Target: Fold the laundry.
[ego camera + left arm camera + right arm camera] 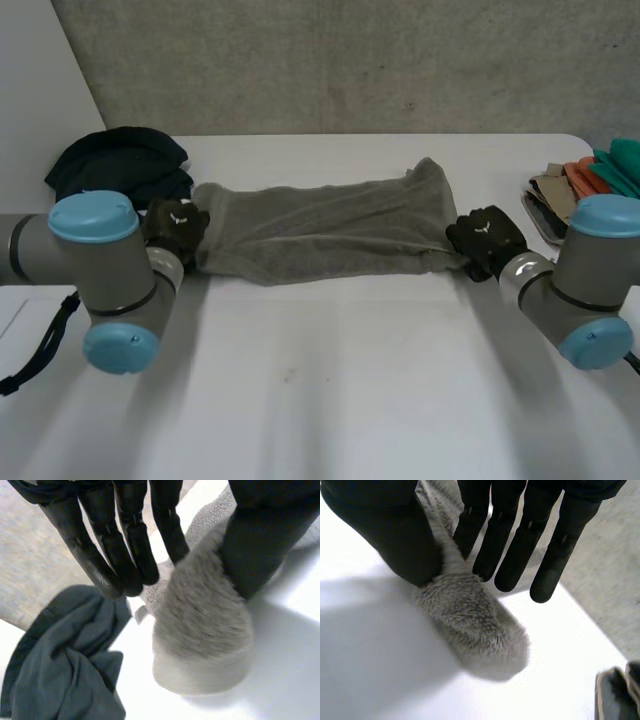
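A grey towel (330, 230) lies stretched sideways across the middle of the white table (320, 400), folded into a long band. My left hand (175, 228) is at its left end. In the left wrist view a bunch of the towel (200, 640) is pinched between the thumb (265, 540) and the straight fingers (130, 545). My right hand (487, 238) is at the towel's right end. There a fuzzy tuft of towel (470, 625) sticks out between the thumb (390, 535) and the straight fingers (510, 535), which pinch it.
A dark garment (120, 160) is heaped at the back left, close beside my left hand (65, 670). At the right edge lies a stack of folded cloths (585, 180) in tan, orange and green. A dark cloth edge (620, 695) lies near my right hand.
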